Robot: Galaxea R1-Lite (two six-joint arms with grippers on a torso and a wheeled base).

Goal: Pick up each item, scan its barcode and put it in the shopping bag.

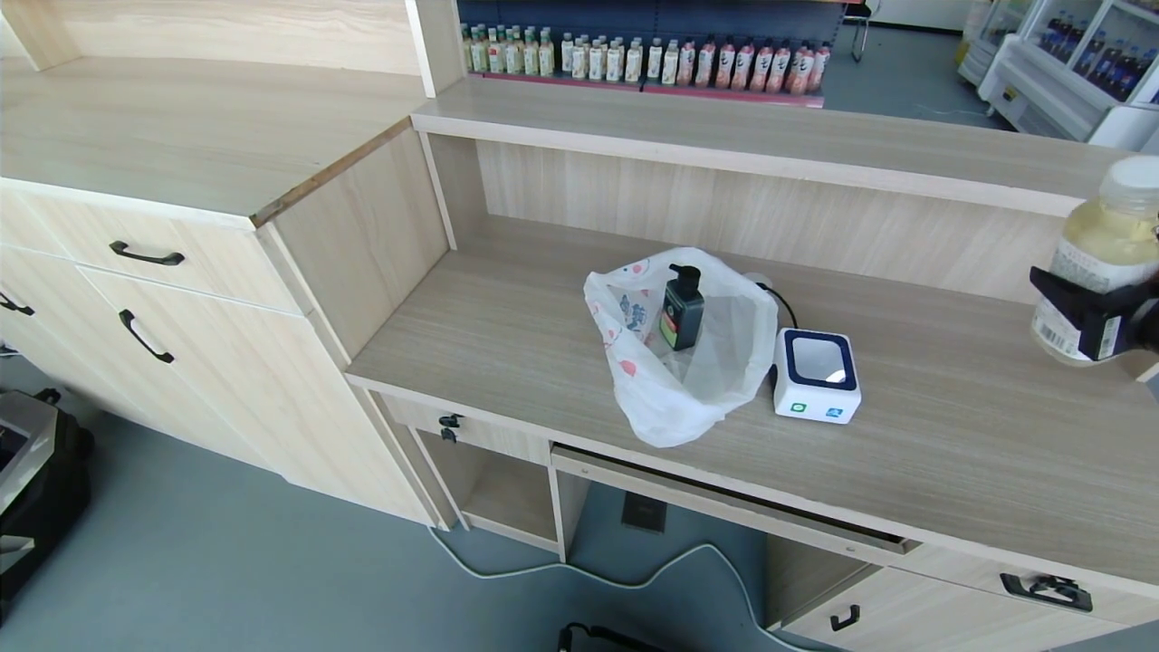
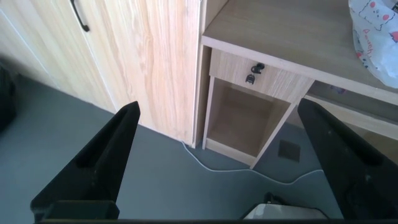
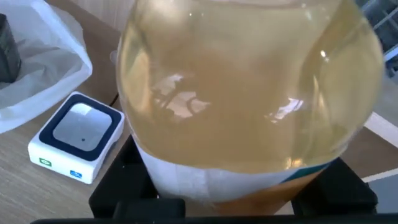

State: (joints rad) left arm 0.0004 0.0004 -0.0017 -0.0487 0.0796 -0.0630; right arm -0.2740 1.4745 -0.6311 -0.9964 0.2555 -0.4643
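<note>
Right hand (image 1: 1091,319): clamped on bottle (image 1: 1106,237), seemingly above surface (image 1: 951,426).
Left hand (image 2: 217,107): spread wide, over floor (image 2: 186,186).
Shopping bag (image 1: 670,407): beside scanner (image 1: 815,376), pump bottle (image 1: 681,312) inside.

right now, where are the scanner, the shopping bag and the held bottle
scanner (image 1: 818,360), head view, on its dark top window
shopping bag (image 1: 670,412), head view, on its white front wall
bottle (image 1: 1105,240), head view, on the pale liquid above its label

Shop: checkout counter (image 1: 951,426) (drink shelves (image 1: 652,62) behind).
</note>
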